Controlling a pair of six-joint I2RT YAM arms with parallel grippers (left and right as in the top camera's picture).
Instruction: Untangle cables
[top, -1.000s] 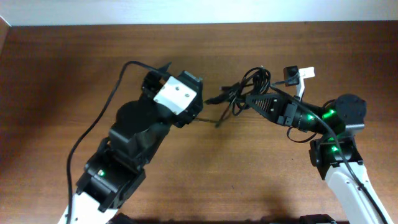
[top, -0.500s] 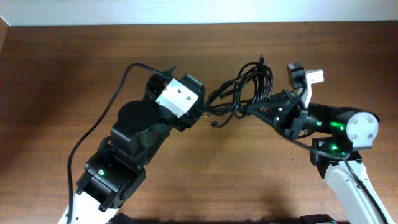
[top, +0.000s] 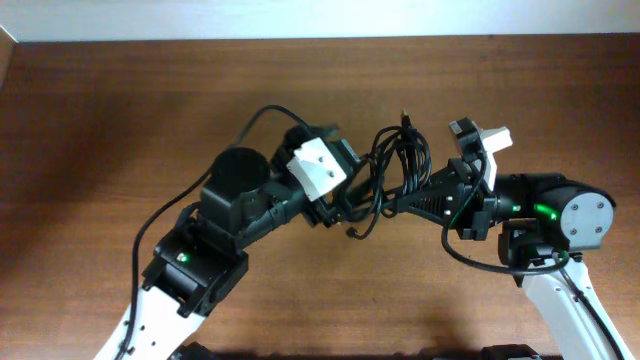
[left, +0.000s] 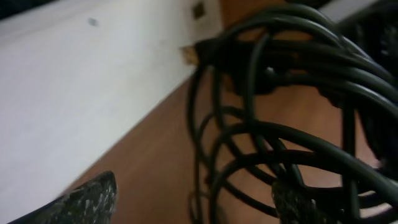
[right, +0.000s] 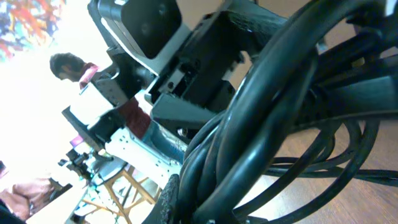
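Overhead: black cables (top: 398, 160) in right claw (top: 398, 204), beside wide-open left claw (top: 343, 205).

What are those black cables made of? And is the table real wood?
The cables look like rubbery plastic: smooth, slightly shiny black, bending in soft loops. The table looks like wood or a wood-look coating: brown with grain streaks, dull sheen; I can't tell which.

It looks like a robotics lab: a left arm (top: 235, 195) and right arm (top: 570, 215) work at a brown wooden desk (top: 100, 120) against a white wall (left: 74, 81), with a person (right: 65, 65) behind among other equipment.
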